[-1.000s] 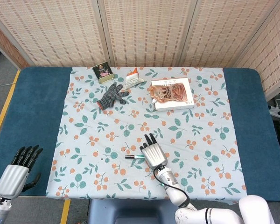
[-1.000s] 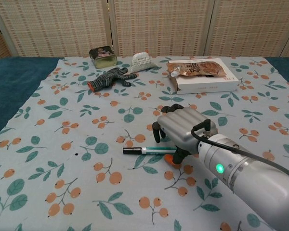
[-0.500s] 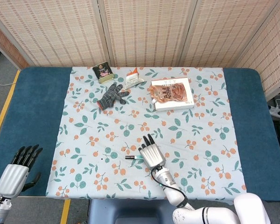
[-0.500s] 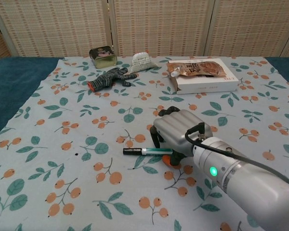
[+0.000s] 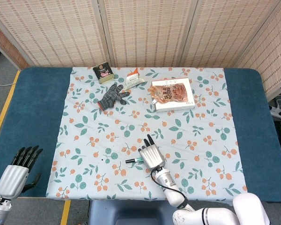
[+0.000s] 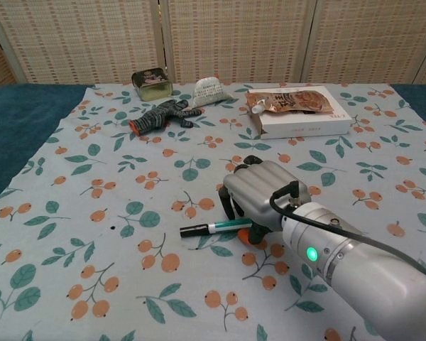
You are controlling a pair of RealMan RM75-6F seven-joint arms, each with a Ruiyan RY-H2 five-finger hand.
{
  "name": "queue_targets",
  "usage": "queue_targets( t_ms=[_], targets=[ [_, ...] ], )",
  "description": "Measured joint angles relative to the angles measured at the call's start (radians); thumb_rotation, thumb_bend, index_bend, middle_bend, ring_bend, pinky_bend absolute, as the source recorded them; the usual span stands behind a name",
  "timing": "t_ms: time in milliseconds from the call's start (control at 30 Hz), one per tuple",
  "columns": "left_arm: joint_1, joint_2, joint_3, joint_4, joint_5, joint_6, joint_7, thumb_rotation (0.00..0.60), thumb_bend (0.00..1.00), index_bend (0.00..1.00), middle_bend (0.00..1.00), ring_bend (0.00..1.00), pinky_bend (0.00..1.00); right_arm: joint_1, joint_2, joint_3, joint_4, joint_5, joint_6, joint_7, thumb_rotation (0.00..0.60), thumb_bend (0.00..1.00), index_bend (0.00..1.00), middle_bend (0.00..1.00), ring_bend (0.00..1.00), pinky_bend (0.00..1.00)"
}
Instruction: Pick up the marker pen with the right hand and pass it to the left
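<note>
The marker pen (image 5: 133, 160) (image 6: 209, 227), with a black cap, white barrel and green band, lies near the front middle of the floral cloth. Its capped end points left and it is slightly tilted. My right hand (image 5: 151, 157) (image 6: 259, 195) is over its right end. The fingers curl down behind the barrel and the thumb presses from the near side, so the hand pinches the pen low over the cloth. The barrel's right end is hidden under the palm. My left hand (image 5: 18, 172) hangs off the table's front left corner, fingers apart and holding nothing; the chest view does not show it.
At the back of the cloth stand a small tin (image 5: 103, 73) (image 6: 151, 83), a striped knit glove (image 5: 112, 96) (image 6: 160, 117), a white packet (image 5: 135, 78) (image 6: 211, 91) and a white box (image 5: 180, 104) (image 6: 305, 126) with an orange pouch (image 5: 168, 91) on it. Blue table surface (image 5: 33, 112) flanks the cloth.
My right hand has slid slightly left and nearer over the pen's right end and closed on it. The pen has tilted, its right end a little raised. The left hand has not moved.
</note>
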Motion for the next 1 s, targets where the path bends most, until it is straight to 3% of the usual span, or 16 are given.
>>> queue_targets(
  t_ms=[233, 467, 600, 733, 1000],
  targets=[
    [0.001, -0.001, 0.001, 0.001, 0.001, 0.001, 0.002, 0.600, 0.40, 0.01, 0.00, 0.00, 0.02, -0.001, -0.011, -0.017, 0.031, -0.034, 0.015, 0.030, 0.600, 0.30, 0.92, 0.72, 0.35, 0.00],
    [-0.007, -0.003, 0.005, 0.004, 0.015, -0.005, -0.014, 0.600, 0.47, 0.04, 0.00, 0.00, 0.03, -0.007, -0.003, -0.032, 0.041, -0.088, 0.031, 0.077, 0.600, 0.30, 0.94, 0.77, 0.40, 0.00],
    [-0.026, -0.019, 0.003, 0.019, 0.029, -0.013, -0.071, 0.600, 0.48, 0.11, 0.03, 0.00, 0.11, -0.012, 0.038, -0.036, 0.008, -0.128, 0.043, 0.116, 0.600, 0.30, 0.94, 0.77, 0.40, 0.00],
    [-0.076, -0.058, -0.023, 0.031, 0.040, -0.037, -0.104, 0.600, 0.48, 0.20, 0.15, 0.05, 0.25, -0.011, 0.087, -0.026, -0.056, -0.151, 0.051, 0.129, 0.600, 0.30, 0.94, 0.77, 0.40, 0.00],
    [-0.201, -0.158, -0.098, -0.017, -0.025, -0.211, -0.030, 0.600, 0.44, 0.31, 0.29, 0.18, 0.41, -0.002, 0.158, 0.014, -0.194, -0.139, 0.052, 0.127, 0.600, 0.30, 0.94, 0.77, 0.40, 0.00]
  ],
)
